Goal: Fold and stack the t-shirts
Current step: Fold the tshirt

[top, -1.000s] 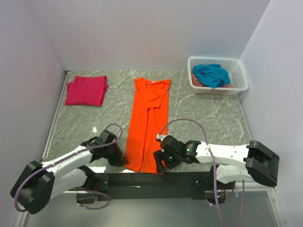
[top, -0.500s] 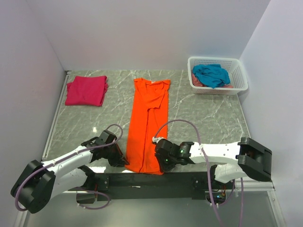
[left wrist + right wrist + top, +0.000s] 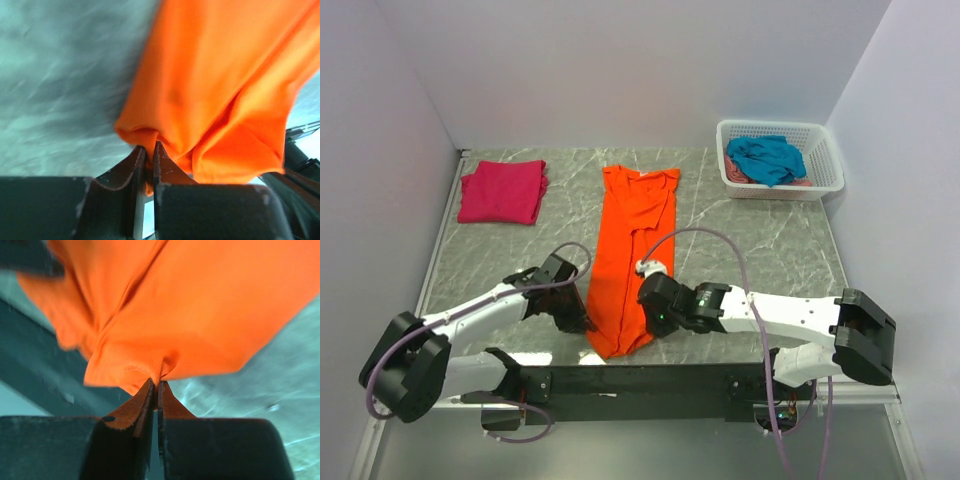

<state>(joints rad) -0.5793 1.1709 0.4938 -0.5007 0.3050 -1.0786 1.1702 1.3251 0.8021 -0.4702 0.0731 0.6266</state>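
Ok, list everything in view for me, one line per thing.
table: one, grey-green marble, under everything
basket: one, white lattice, far right corner of the table
orange t-shirt: one, bright orange, long strip down the middle of the table, near end bunched and lifted
magenta-pink t-shirt: one, magenta-pink, folded, far left corner
teal-blue t-shirt: one, teal-blue, crumpled in the basket
left gripper: one, black, shut on the orange t-shirt at its near left edge
right gripper: one, black, shut on the orange t-shirt at its near right edge
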